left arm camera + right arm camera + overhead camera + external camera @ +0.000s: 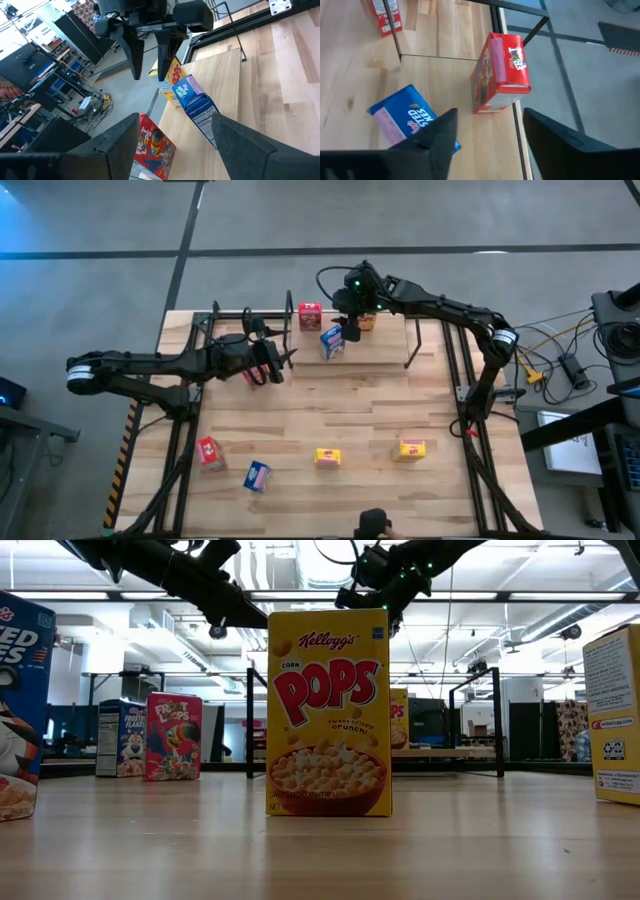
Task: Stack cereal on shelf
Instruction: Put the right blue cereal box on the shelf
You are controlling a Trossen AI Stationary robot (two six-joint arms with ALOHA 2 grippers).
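The right gripper (352, 330) hangs released above the upright blue Frosted Flakes box (332, 342) on the shelf (385, 350); light, stiff cardboard, best pinched across its narrow sides.

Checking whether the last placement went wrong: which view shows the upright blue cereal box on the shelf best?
The left wrist view: the blue Frosted Flakes box stands turned at an angle on the shelf, under the open right gripper. The right wrist view cuts it off behind a finger. The high view shows it small and skewed. The low view hides it.

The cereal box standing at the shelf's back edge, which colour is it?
The cardboard cereal box there is red; the right wrist view shows it best.
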